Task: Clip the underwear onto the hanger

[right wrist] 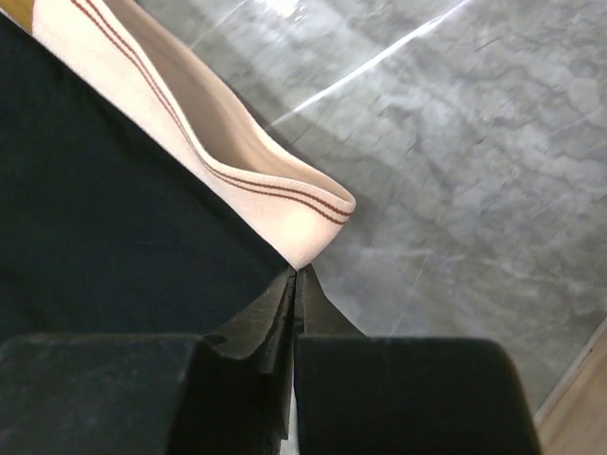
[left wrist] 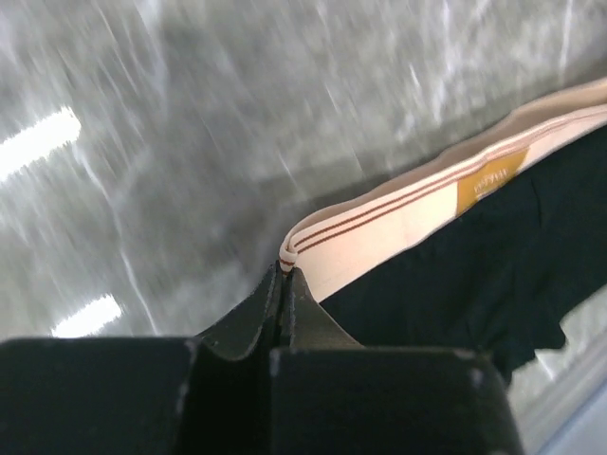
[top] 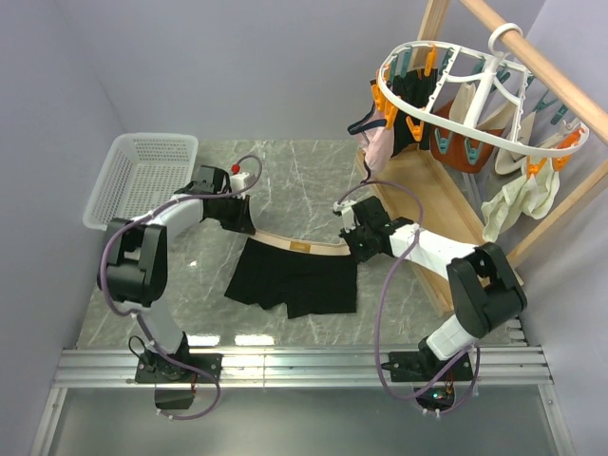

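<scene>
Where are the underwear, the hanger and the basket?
underwear (top: 294,280), top view, black fabric centre
hanger (top: 446,124), top view, white front rim
basket (top: 142,176), top view, mesh floor

Left fingers (left wrist: 248,327), right fingers (right wrist: 254,327): tightly closed

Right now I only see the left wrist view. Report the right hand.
Observer: The right hand is shut on the opposite end of the underwear waistband.
Operator: Give me the fabric's lie.
Observer: Its black legs are spread on the table, toward the arm bases.
Operator: Locate the hanger.
Observer: The hanger hangs from a rod at the far right, beyond the right arm.
</scene>
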You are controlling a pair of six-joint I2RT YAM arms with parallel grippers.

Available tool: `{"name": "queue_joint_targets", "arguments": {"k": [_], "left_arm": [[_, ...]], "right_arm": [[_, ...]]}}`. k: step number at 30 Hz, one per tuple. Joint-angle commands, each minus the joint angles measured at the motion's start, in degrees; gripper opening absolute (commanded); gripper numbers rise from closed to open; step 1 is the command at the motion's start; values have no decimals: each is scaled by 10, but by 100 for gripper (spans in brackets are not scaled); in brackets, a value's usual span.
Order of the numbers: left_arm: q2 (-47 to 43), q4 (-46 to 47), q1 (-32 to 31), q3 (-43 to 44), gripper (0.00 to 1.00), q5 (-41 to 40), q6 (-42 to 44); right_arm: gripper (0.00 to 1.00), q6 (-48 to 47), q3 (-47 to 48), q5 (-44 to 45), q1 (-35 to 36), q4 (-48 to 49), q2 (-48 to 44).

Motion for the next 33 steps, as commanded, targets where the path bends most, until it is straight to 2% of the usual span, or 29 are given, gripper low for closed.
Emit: {"name": "queue_joint_targets", "arguments": {"k": [1, 2, 3, 5, 6, 8, 9, 10, 11, 14, 18, 19, 23, 25, 26, 27, 28, 29, 32, 33], "left_arm": [[36, 64, 1, 38, 1, -7, -3], [44, 69, 0, 39, 3, -3, -3], [50, 69, -2, 43, 12, 9, -3], [60, 63, -3, 51, 24, 19, -4], [56, 62, -3, 51, 34, 30, -3], [28, 63, -1, 40, 44, 38, 15], [10, 71, 1, 33, 66, 43, 16], [-27, 76, 3, 16, 79, 56, 18], [-47, 79, 7, 10, 81, 61, 19], [-123, 82, 12, -1, 98, 70, 13], [-204, 76, 18, 14, 99, 97, 6], [-216, 79, 18, 19, 99, 97, -25], [-265, 111, 18, 25, 99, 111, -43], [-301, 165, 18, 10, 99, 132, -41], [-313, 188, 18, 3, 99, 137, -50], [-328, 213, 18, -8, 99, 127, -69], [-335, 229, 18, -16, 99, 125, -107], [-341, 289, 18, -25, 99, 126, -115], [-335, 334, 11, -22, 99, 197, -114], [-323, 330, -4, -14, 99, 176, -118]], "right_arm": [[2, 24, 31, 42, -1, 26, 22], [7, 26, 32, 50, 0, 24, 24], [21, 28, 31, 51, -2, 23, 23], [35, 31, 23, 45, -6, 22, 11], [47, 32, 20, 43, -8, 22, 2], [58, 30, 7, 37, -9, 24, -45], [66, 28, 3, 25, -9, 22, -65], [67, 23, -4, 17, -9, 20, -104], [67, 23, -7, 9, -9, 19, -127], [71, 7, -28, -15, -9, 18, -221], [74, -20, -52, -32, -8, 14, -351], [78, -24, -60, -32, -8, 14, -371], [82, -44, -67, -40, -7, 2, -463], [87, -46, -69, -39, -8, 0, -511], [95, -44, -70, -36, -7, 2, -527], [98, -27, -73, -27, -7, 7, -555], [99, -16, -80, -19, -8, 20, -566], [100, -5, -79, 4, -7, 22, -575], [99, 6, -52, -11, -7, -7, -589], [98, 10, -42, -14, -7, -15, -586]]}}
